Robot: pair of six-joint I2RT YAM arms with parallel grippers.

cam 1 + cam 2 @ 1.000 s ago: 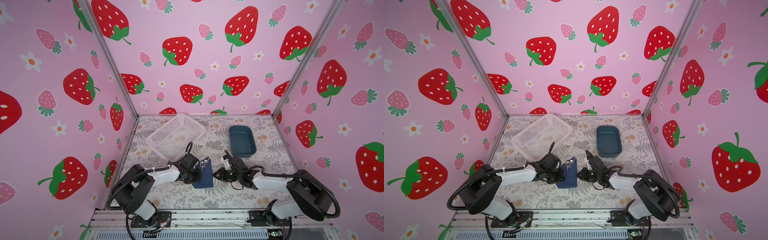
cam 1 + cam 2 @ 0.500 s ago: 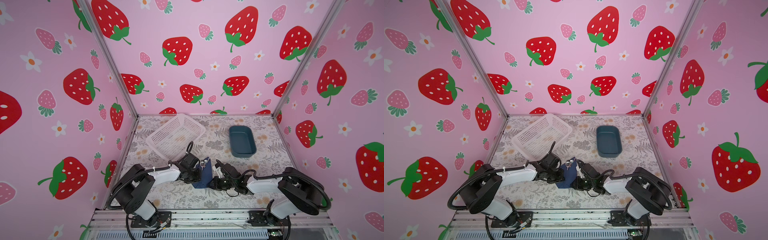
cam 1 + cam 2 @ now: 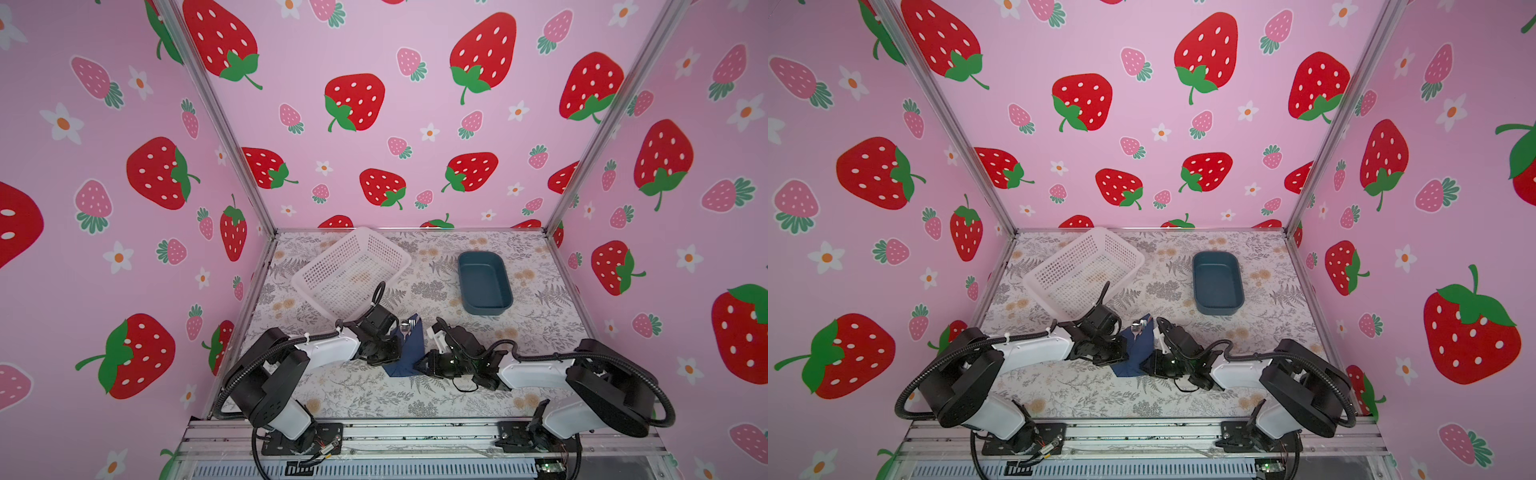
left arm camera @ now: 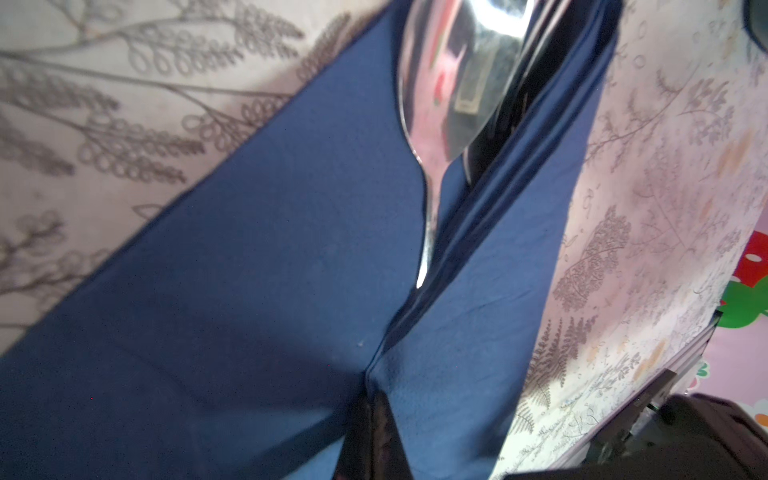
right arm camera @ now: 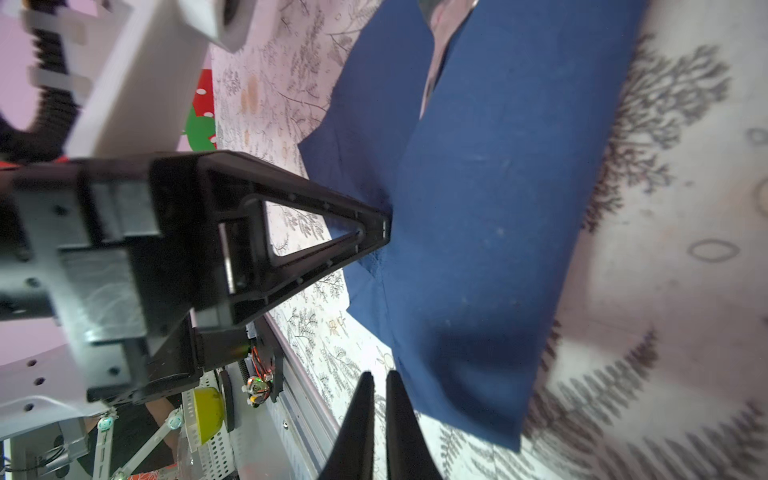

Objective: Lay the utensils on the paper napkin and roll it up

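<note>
The dark blue paper napkin (image 3: 409, 353) (image 3: 1138, 351) lies at the front middle, one side folded up over the utensils. A shiny spoon bowl (image 3: 405, 328) (image 4: 453, 83) and fork tines poke out of its far end; the rest of the utensils is hidden under the fold. My left gripper (image 3: 397, 353) (image 4: 376, 395) is shut on the raised napkin fold, which the right wrist view also shows. My right gripper (image 3: 417, 365) (image 5: 379, 376) is slightly open with nothing between its fingers, low at the napkin's near right corner.
A white mesh basket (image 3: 349, 274) stands tilted at the back left, close behind my left arm. A teal plastic tray (image 3: 484, 282) sits at the back right. The metal frame rail (image 3: 415, 432) runs along the front edge.
My right gripper has moved a little towards the front edge, to the napkin's near corner. The left gripper has kept its hold on the fold without moving.
</note>
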